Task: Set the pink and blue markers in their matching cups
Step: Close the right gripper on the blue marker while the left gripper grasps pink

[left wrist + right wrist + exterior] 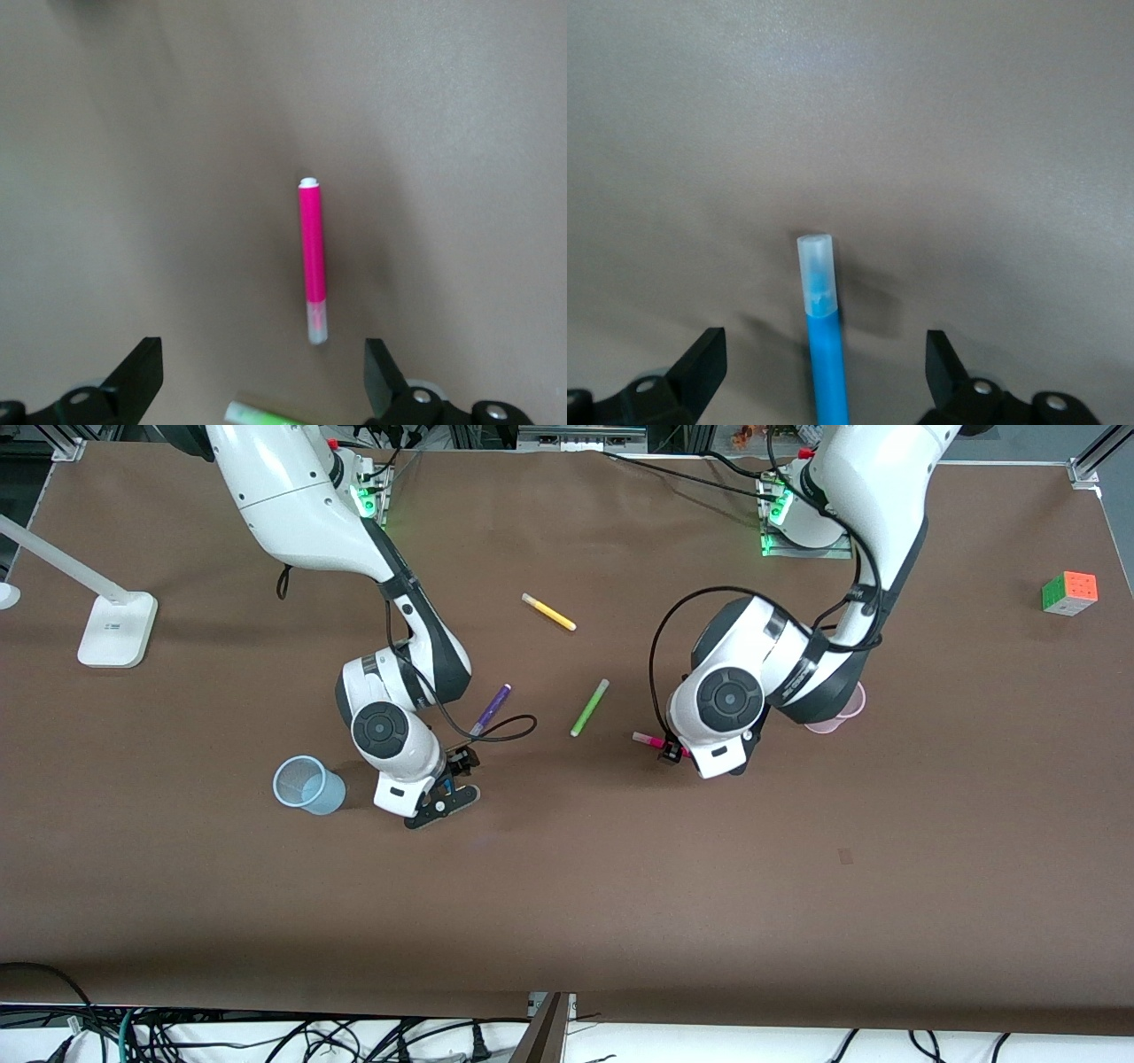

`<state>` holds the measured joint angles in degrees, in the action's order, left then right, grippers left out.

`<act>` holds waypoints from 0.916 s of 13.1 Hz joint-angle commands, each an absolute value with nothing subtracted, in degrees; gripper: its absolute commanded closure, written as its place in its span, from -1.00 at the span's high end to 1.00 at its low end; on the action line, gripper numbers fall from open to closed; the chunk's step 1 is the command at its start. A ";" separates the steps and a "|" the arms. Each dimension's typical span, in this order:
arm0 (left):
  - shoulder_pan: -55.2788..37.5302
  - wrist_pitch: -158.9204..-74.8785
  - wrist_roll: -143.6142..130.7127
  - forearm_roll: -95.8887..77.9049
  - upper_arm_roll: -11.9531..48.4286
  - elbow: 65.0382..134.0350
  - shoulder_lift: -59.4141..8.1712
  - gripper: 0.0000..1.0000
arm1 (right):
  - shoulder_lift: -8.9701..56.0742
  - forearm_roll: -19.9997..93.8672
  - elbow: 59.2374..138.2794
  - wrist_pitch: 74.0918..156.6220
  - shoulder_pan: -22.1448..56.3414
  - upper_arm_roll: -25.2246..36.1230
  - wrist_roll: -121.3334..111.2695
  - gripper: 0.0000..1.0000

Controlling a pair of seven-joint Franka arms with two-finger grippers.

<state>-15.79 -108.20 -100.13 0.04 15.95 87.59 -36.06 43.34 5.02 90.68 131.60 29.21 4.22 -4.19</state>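
Front view mostly hides the blue pen under the right wrist; left gripper [261, 381], fingers spread, is above the pink marker [312, 257]; right gripper [824, 372], also wide, brackets the blue marker [824, 345].

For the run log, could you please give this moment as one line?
left gripper: open over pink marker | right gripper: open, straddling blue marker | blue cup, pink cup: no markers in yet

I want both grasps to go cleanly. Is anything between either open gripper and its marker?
Nothing visible. The pink marker lies bare on the table below the left gripper's open fingers; the blue marker likewise under the right gripper.
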 commanded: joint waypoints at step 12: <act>-18.54 -127.00 -113.82 9.31 15.29 94.30 -43.68 1.00 | 45.00 6.06 90.97 136.85 30.23 4.39 -3.78 -0.61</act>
<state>-17.95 -124.89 -111.39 6.84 15.37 92.58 -44.02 44.94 5.04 90.49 136.24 29.63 4.30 -4.18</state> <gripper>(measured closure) 0.000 0.604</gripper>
